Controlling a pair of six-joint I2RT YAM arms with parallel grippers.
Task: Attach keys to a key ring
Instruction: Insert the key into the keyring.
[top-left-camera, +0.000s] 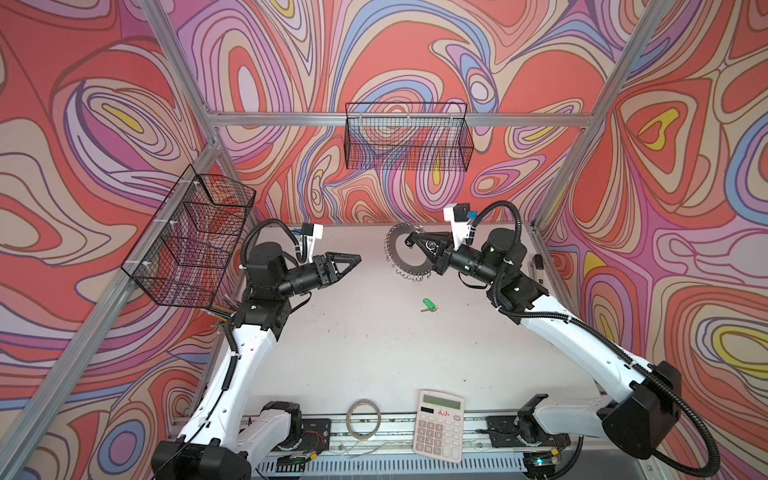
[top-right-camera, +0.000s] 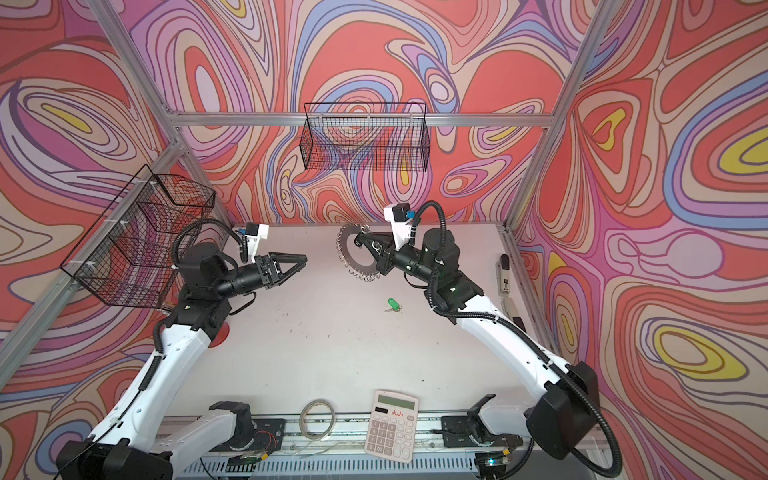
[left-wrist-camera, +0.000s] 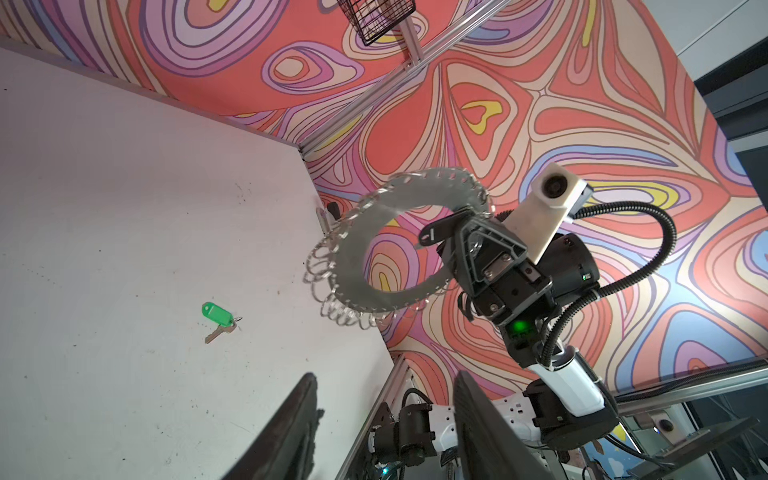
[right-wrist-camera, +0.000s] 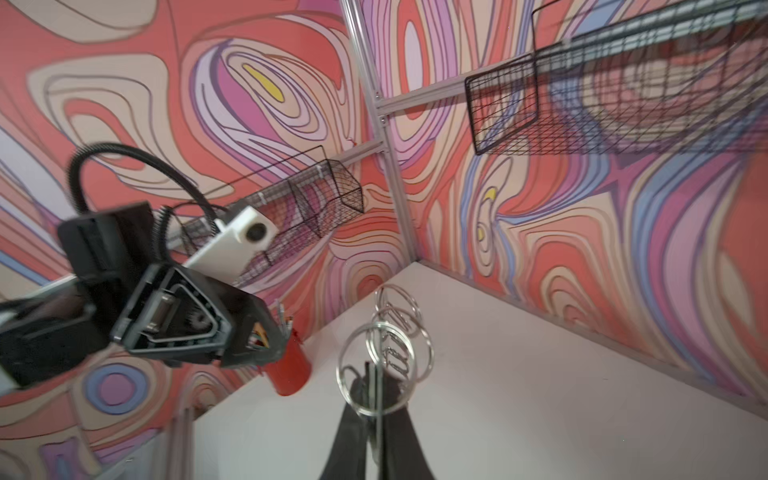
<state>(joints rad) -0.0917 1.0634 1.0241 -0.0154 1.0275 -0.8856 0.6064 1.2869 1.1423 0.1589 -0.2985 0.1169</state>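
One green key (top-left-camera: 428, 304) lies loose; right gripper (top-left-camera: 413, 242) clamps the key ring (top-left-camera: 399, 259); we aim the open left gripper (top-left-camera: 356, 258) sideways toward that ring.

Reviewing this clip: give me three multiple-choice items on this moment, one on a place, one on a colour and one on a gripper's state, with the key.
1. Where is the key ring?
A) flat on the table
B) held up in the air by the right gripper
C) in the back wire basket

2. What colour is the tag on the key lying on the table?
A) red
B) yellow
C) green

3. How is the left gripper?
A) open and empty
B) shut on the key
C) shut on the calculator

Answers:
1 B: the right gripper clamps the key ring's rim, with the disc clear of the table.
2 C: the oval tag is bright green in every view that shows it.
3 A: its fingers stand apart in the left wrist view, with nothing between them.
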